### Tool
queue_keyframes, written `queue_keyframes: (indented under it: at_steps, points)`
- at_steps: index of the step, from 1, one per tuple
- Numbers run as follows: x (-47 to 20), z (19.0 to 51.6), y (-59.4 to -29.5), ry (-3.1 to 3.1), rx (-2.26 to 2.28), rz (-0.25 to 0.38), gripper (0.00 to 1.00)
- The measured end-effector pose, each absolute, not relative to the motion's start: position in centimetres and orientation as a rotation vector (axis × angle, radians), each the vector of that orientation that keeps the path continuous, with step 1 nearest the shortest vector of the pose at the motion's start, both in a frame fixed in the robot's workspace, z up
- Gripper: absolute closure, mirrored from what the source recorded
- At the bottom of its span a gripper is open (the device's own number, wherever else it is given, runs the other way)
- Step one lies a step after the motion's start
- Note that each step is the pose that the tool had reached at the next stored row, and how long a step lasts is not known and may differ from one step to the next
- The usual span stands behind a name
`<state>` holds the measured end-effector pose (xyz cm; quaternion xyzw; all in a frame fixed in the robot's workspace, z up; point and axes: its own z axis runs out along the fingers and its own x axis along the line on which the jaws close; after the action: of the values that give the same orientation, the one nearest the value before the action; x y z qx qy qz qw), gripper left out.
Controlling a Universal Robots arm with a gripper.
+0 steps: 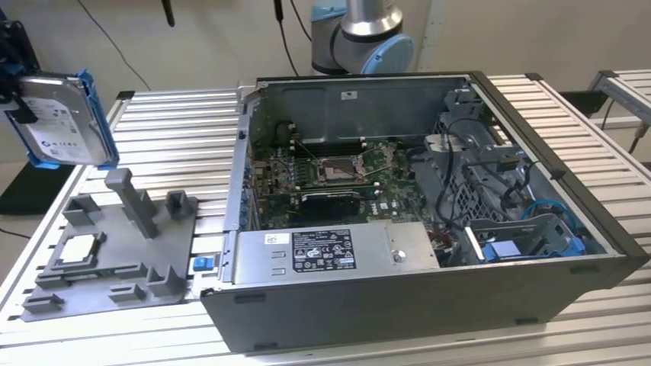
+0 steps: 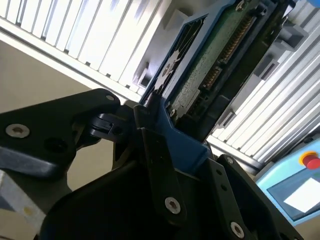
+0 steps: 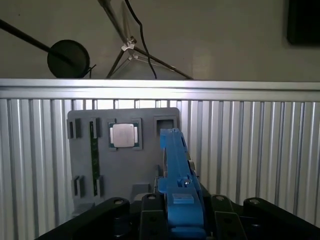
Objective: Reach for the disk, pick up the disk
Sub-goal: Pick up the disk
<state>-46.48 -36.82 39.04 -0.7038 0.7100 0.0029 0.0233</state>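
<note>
**Disk [image 1: 63, 118] gripped by the tool [image 3: 178, 215] in the air above the bench [image 1: 173, 130]**

Silver hard drive with a white label and a bright blue frame, the disk hangs upright on its edge at the exterior view's left. It is above the slatted metal bench and touches nothing on it. In the second wrist view, the tool's black fingers [image 2: 160, 165] are pressed together on the blue frame at one end of the disk. The disk's green circuit-board side stretches away from them. In the first wrist view the disk appears edge-on, as a blue strip rising from between the fingers.

Beneath the disk, a gray fixture plate [image 1: 112, 252] with posts and slots lies flat on the bench. A small square silver chip [image 3: 124, 135] sits in one of its recesses. Just beside the plate, toward the exterior view's right, an open computer case [image 1: 407, 305] lies on its side with its circuit board and cables exposed. The robot arm's base [image 1: 361, 38] stands behind the case.
</note>
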Motion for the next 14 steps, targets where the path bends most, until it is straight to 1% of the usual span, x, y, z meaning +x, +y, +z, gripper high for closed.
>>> queue_keyframes:
  at_steps: [6, 14]
  points:
    - [-46.5, 39.8, -36.8, 2.18, -2.165, -0.024, 1.0]
    - [-46.6, 41.5, -36.8, 2.164, -2.159, -0.044, 1.0]
